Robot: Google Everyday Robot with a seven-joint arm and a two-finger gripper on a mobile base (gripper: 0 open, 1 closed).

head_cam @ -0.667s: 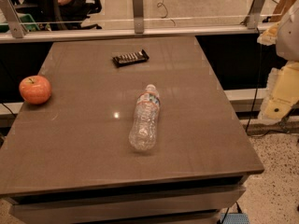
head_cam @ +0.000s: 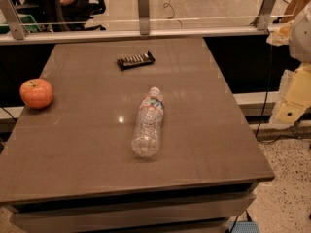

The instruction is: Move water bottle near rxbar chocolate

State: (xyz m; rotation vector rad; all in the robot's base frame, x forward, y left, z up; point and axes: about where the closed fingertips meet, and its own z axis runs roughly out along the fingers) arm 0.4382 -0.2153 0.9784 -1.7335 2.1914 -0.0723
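Note:
The water bottle [head_cam: 147,123] lies on its side in the middle of the brown table [head_cam: 209,130], with its white cap pointing toward the far edge. The rxbar chocolate [head_cam: 135,59], a flat black bar with pale lettering, lies near the far edge of the table, well apart from the bottle. My gripper [head_cam: 293,98] shows as cream-coloured parts at the right edge of the camera view. It is off the table's right side, far from both objects, and holds nothing that I can see.
A red-orange apple [head_cam: 36,92] sits near the table's left edge. A glass barrier with metal posts [head_cam: 143,11] runs behind the table. A speckled floor [head_cam: 286,198] lies to the right, past the table's edge.

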